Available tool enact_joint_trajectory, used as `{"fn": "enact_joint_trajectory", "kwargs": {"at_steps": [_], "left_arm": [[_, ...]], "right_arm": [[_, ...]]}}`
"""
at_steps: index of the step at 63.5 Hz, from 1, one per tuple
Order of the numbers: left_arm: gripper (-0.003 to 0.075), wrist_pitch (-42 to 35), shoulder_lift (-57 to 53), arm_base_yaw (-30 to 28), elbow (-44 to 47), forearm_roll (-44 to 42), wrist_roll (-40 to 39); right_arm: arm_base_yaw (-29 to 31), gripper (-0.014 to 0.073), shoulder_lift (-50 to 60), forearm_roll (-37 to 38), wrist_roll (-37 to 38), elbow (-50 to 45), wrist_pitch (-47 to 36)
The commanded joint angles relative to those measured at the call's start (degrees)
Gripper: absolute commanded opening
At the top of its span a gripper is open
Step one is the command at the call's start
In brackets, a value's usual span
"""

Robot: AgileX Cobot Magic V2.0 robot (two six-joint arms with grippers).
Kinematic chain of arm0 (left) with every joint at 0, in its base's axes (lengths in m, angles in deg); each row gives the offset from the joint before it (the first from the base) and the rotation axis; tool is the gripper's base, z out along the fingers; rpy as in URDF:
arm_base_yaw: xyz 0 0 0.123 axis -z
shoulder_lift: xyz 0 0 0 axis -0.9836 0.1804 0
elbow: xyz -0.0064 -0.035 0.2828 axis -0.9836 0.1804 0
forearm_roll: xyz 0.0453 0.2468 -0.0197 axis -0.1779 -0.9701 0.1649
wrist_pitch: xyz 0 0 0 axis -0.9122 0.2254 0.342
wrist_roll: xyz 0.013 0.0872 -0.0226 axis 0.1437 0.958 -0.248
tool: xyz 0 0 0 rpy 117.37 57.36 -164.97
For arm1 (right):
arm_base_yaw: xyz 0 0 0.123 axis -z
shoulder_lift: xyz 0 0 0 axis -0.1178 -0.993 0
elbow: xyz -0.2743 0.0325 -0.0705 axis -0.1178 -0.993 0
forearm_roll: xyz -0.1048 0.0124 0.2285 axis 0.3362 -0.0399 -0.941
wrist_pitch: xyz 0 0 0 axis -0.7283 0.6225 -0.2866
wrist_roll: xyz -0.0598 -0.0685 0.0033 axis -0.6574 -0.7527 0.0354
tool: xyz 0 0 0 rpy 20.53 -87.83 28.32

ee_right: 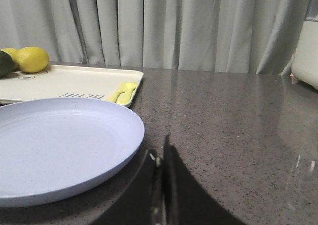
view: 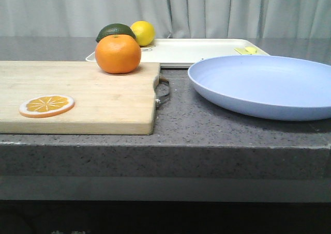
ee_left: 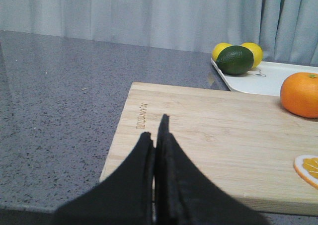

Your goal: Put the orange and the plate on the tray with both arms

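The orange (view: 118, 53) sits at the far edge of the wooden cutting board (view: 93, 97); it also shows in the left wrist view (ee_left: 300, 94). The pale lavender-blue plate (view: 269, 84) lies on the counter at the right, also in the right wrist view (ee_right: 54, 145). The cream-white tray (view: 196, 50) lies behind both and shows in the wrist views (ee_left: 258, 81) (ee_right: 69, 81). My left gripper (ee_left: 158, 130) is shut and empty over the board's near corner. My right gripper (ee_right: 160, 150) is shut and empty beside the plate's rim. Neither gripper shows in the front view.
A lemon (view: 143, 32) and a dark green avocado-like fruit (view: 115, 31) sit at the tray's left end. A flat orange slice (view: 46, 105) lies on the board. A small yellow item (ee_right: 121, 92) lies on the tray. A white appliance (ee_right: 307, 51) stands at the far right.
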Motion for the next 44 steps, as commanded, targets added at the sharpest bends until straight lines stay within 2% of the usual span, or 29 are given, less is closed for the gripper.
{"fn": "enact_joint_trajectory", "kwargs": {"at_steps": [1, 39, 44], "left_arm": [[-0.0018, -4.8, -1.2, -0.2, 0.3, 0.0, -0.5], [-0.0018, -5.2, -1.2, -0.2, 0.3, 0.0, -0.5], [-0.0018, -8.1, -1.2, -0.2, 0.3, 0.0, -0.5]], "right_arm": [[-0.2, -0.0068, 1.4, 0.5, -0.1, 0.2, -4.5], [-0.2, -0.0068, 1.4, 0.5, -0.1, 0.2, -4.6], [-0.2, -0.0068, 1.4, 0.5, -0.1, 0.2, -5.0]]}}
